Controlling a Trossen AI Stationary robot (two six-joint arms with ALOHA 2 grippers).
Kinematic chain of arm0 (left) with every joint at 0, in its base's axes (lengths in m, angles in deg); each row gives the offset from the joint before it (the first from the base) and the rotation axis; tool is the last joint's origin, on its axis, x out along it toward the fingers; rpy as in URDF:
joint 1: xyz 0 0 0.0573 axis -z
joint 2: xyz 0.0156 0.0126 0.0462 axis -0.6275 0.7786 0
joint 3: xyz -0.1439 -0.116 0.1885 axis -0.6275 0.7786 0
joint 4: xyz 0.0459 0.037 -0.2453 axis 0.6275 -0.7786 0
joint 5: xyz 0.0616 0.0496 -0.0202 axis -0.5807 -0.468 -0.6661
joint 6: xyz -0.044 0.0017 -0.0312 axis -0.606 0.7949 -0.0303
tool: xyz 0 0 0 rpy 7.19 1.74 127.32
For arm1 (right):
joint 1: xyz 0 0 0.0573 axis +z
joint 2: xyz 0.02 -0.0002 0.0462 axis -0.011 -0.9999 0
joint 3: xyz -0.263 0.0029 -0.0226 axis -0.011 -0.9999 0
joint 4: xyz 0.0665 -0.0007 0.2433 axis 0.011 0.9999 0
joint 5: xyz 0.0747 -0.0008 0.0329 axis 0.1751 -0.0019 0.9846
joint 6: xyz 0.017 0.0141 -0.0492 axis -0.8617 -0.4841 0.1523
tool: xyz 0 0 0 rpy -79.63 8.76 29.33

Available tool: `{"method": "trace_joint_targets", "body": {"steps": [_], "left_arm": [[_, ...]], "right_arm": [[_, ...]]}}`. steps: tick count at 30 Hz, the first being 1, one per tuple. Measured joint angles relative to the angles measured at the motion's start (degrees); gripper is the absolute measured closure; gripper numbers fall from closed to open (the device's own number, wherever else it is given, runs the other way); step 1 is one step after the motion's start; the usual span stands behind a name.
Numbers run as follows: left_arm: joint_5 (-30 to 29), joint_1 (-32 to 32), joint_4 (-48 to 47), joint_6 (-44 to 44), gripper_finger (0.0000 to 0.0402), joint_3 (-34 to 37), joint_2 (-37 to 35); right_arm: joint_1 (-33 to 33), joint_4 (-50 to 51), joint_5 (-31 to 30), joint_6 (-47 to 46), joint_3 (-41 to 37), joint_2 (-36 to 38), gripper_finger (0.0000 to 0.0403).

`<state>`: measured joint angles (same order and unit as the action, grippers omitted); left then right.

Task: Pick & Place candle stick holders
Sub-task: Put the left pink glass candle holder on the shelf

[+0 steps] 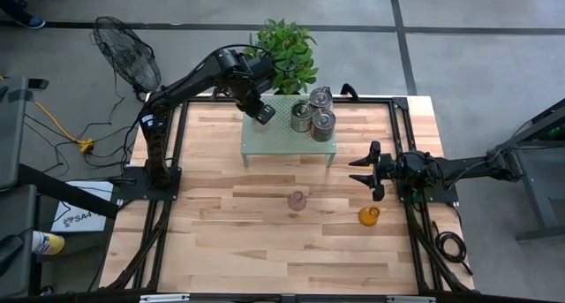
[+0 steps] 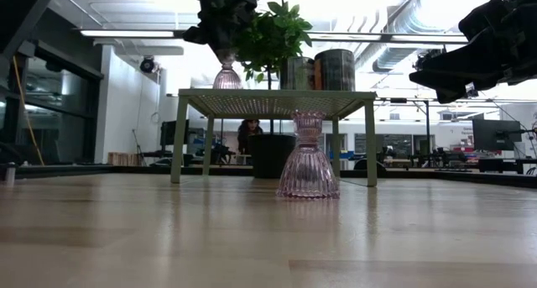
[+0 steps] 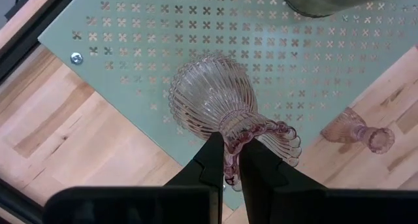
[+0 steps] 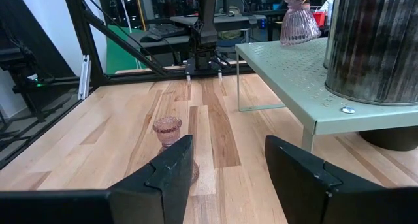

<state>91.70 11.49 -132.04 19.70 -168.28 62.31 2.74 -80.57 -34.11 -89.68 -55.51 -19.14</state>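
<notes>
A green perforated shelf (image 1: 265, 146) stands at the table's far middle. Three silver holders (image 1: 313, 113) stand on its right part. My left gripper (image 1: 262, 116) is over the shelf's left part, shut on a pale pink glass holder (image 3: 209, 96), which stands upright at the shelf top (image 2: 226, 74). A second pink holder (image 1: 297, 200) stands on its wide base on the table's middle. An amber holder (image 1: 369, 215) stands to its right. My right gripper (image 1: 366, 170) is open and empty at the table's right side, level, pointing toward the left. My left gripper holds the pink holder by its scalloped top rim (image 3: 230, 140). The rim wall is pinched with one finger (image 3: 261, 168) inside the mouth and the other outside. The fingers come from above, pointing down. The holder is upright; whether its wide base touches the shelf or hangs just above, I cannot tell.
A potted plant (image 1: 287, 47) stands behind the shelf beyond the table's far edge. A fan (image 1: 128, 51) stands off the far left corner. Black frame rails run along the table's left and right sides. The near third of the wooden table (image 1: 265, 250) is bare.
</notes>
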Motion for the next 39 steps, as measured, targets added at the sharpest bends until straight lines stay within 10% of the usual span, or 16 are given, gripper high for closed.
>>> {"method": "trace_joint_targets", "body": {"steps": [39], "left_arm": [[-3.6, 0.0, 0.0, 7.5, 0.0381, 0.0, 0.0]], "right_arm": [[0.0, 0.0, 0.0, 0.0, 0.0, 0.0, 0.0217]]}}
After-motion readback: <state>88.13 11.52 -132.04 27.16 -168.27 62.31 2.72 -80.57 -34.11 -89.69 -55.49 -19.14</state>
